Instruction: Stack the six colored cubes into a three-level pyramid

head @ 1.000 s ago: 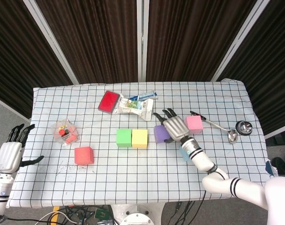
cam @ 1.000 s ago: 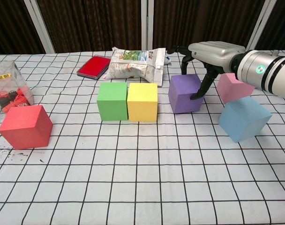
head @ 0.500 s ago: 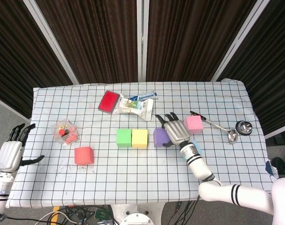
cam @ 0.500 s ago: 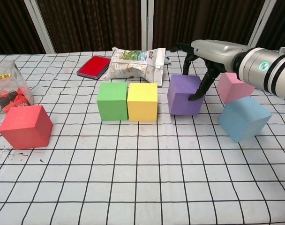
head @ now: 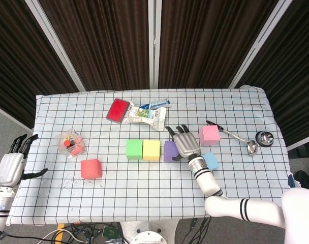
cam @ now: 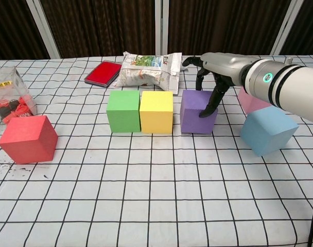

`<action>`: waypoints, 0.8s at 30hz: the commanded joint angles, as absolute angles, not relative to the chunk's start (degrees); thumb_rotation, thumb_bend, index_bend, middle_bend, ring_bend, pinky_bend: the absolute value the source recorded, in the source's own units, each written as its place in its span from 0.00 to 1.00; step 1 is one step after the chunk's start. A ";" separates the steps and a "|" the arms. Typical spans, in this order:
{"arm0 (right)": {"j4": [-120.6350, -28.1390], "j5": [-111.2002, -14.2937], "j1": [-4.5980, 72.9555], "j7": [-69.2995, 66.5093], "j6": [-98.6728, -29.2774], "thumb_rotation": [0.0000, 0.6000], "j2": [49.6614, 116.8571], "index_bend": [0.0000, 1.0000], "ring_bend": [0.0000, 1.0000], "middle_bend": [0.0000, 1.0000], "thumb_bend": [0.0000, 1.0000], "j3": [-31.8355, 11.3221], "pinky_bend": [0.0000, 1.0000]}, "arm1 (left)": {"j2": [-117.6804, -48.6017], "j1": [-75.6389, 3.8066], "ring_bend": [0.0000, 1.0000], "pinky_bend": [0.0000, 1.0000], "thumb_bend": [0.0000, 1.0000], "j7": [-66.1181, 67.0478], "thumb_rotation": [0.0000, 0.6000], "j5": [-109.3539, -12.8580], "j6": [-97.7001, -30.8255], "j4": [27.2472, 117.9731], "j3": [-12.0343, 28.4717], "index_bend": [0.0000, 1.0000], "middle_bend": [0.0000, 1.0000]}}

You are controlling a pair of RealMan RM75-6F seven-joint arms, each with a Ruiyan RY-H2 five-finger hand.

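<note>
chest view: metallic right hand (cam: 216, 69) grasping matte purple cube (cam: 196, 111); left hand (head: 12, 165) released

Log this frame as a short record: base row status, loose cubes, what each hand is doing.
base row: green cube and yellow cube touching; purple cube just right of them, small gap
right hand: thumb on the purple cube's front, fingers behind it
left hand: off the table's left edge, holding nothing
loose cubes: red cube near left; blue cube and pink cube at right
levels stacked: none

Robot lab, grid-cloth table (head: 236, 104), dark curtains (head: 114, 40), floor cables (head: 83, 234)
</note>
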State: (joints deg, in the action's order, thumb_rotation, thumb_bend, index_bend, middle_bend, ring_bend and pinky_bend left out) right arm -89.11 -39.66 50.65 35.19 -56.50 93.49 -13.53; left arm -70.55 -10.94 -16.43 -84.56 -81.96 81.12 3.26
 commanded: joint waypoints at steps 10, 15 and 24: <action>-86.53 -38.93 52.58 34.68 -55.21 1.00 94.99 0.00 0.10 0.56 0.08 -13.73 0.00 | -71.11 -10.54 0.00 0.00 0.00 -17.21 1.00 -84.48 -81.80 79.92 3.36 0.08 0.14; -86.22 -39.17 52.94 34.13 -54.78 1.00 95.08 0.00 0.10 0.56 0.08 -13.52 0.00 | -71.08 -10.66 0.00 0.00 0.00 -17.37 1.00 -84.57 -81.54 79.67 3.51 0.08 0.14; -84.66 -40.95 53.83 33.51 -54.09 1.00 95.37 0.00 0.10 0.56 0.08 -13.04 0.00 | -71.37 -10.33 0.00 0.00 0.00 -17.07 1.00 -84.62 -81.53 79.44 3.35 0.08 0.14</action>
State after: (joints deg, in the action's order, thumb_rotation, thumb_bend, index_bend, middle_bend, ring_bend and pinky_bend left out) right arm -84.85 -40.74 53.74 33.59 -54.15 95.30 -13.13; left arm -71.31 -10.49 -17.12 -84.54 -81.40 79.42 3.53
